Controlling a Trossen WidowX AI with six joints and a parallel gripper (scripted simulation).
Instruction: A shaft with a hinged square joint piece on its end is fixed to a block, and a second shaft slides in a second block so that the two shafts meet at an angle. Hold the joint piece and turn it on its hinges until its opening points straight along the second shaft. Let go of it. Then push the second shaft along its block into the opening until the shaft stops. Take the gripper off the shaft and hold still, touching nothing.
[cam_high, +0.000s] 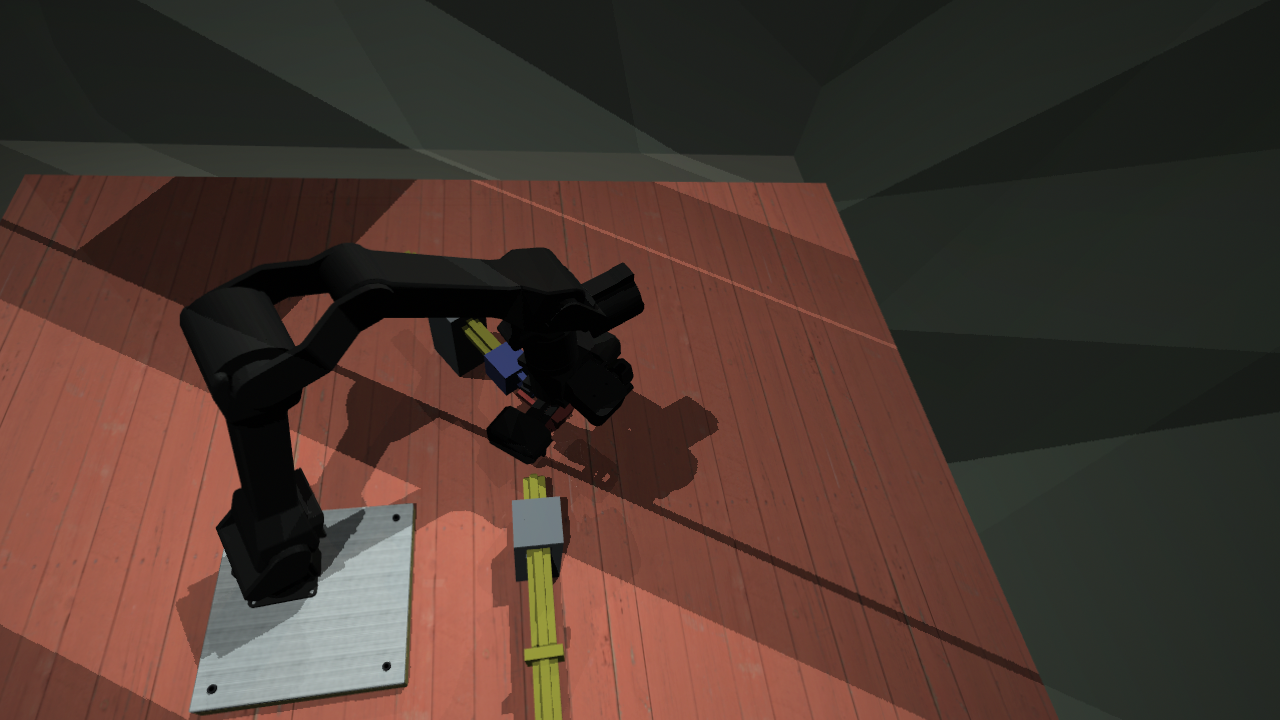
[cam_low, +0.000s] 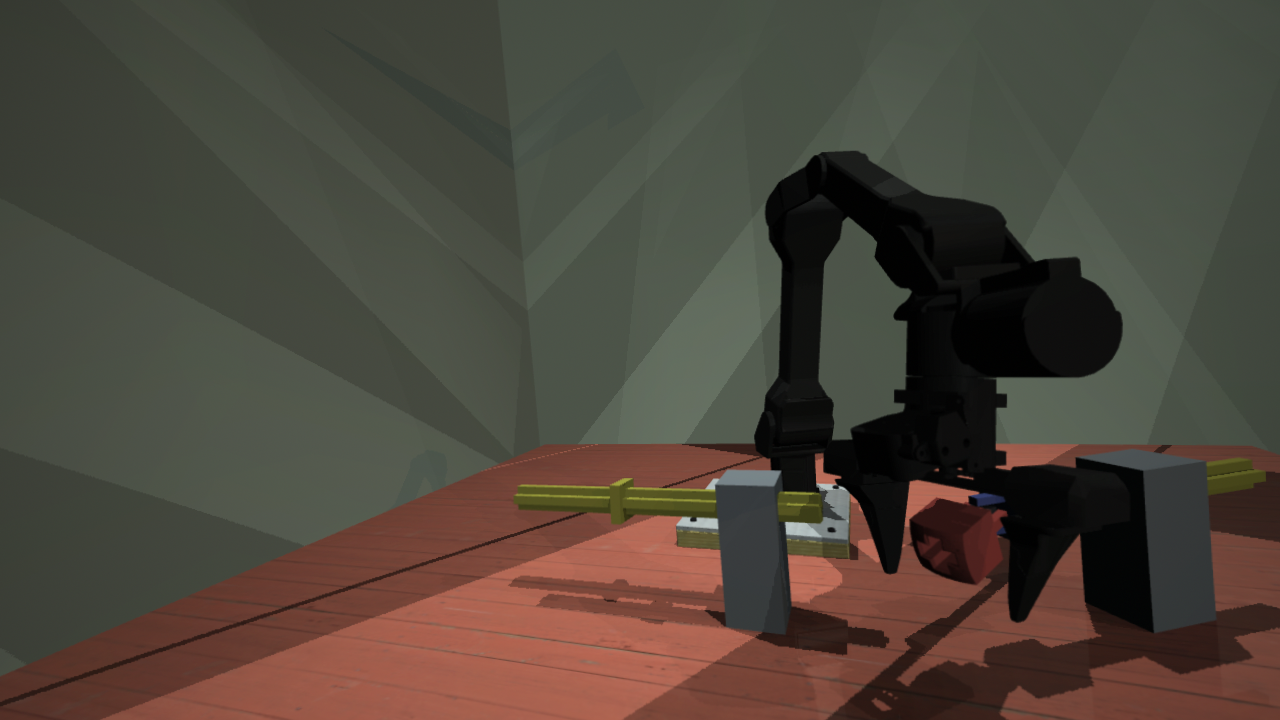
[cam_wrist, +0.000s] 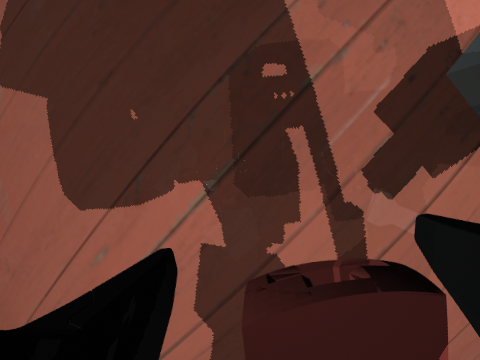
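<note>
My gripper is open, its fingers pointing down on either side of the red joint piece. In the wrist view the piece sits nearer the right finger. Its cross-shaped opening faces left and toward the camera in the exterior view, tilted slightly down. The blue hinge part joins it to the first yellow shaft in its block. The second yellow shaft runs through its block, its tip apart from the red piece. The arm partly hides the joint in the top view.
A raised collar sits on the second shaft, on the side of its block away from the joint. The arm stands on a pale metal base plate left of that shaft in the top view. Shadows cross the red plank table.
</note>
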